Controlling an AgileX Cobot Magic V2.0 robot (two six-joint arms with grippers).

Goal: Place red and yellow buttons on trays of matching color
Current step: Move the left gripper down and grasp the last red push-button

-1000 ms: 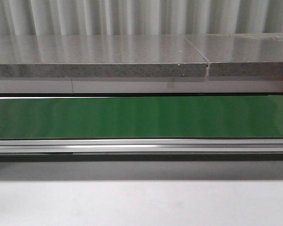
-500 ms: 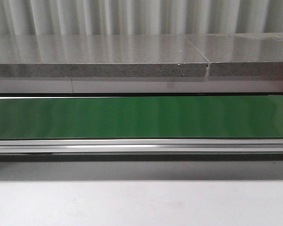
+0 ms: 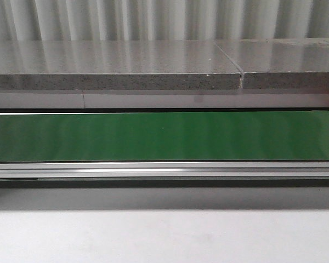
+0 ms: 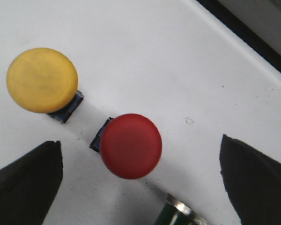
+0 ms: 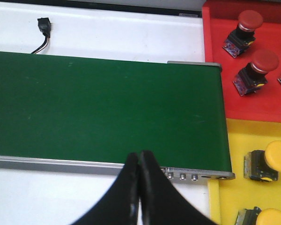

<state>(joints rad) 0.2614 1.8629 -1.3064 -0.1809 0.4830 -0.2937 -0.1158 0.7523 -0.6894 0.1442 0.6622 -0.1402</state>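
The front view showed only the green belt (image 3: 164,137), whereas the left wrist view showed the left gripper (image 4: 140,183) spread wide over a red button (image 4: 131,145) beside a yellow button (image 4: 42,79), and the right wrist view showed the right gripper (image 5: 139,187) pressed together, apparently empty, with the red tray (image 5: 215,70) at upper right and the yellow tray (image 5: 239,140) at lower right.

- A plain green conveyor belt (image 3: 164,136) is seen, edged by a silver rail (image 3: 164,171).
- A speckled grey slab (image 3: 115,82) is shown behind the conveyor belt.
- A red tray (image 5: 267,96) and a yellow tray (image 5: 234,154) are seen beside the conveyor belt.
- A yellow button (image 4: 42,79) and a red button (image 4: 131,145) are set on a white surface (image 4: 154,56).
- Both pincers are black.
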